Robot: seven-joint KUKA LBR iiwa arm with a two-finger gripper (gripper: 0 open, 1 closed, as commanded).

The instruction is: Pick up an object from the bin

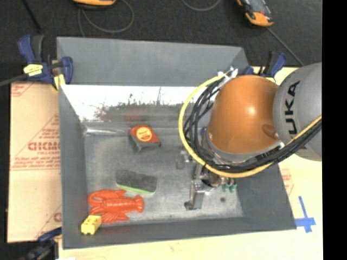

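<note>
Orange-capped arm (244, 115) over grey metal bin (152, 64)

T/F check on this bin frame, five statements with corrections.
1. The red lobster toy lies at the view's lower left of the bin. True.
2. The yellow block sits on top of the dark sponge. False: it lies by the lobster, apart from the sponge.
3. The gripper is over the lobster. False: it is low over the right part of the floor, away from all four things.
4. The orange tape measure lies toward the far wall. True.
5. The sponge lies between tape measure and lobster. True.
</note>
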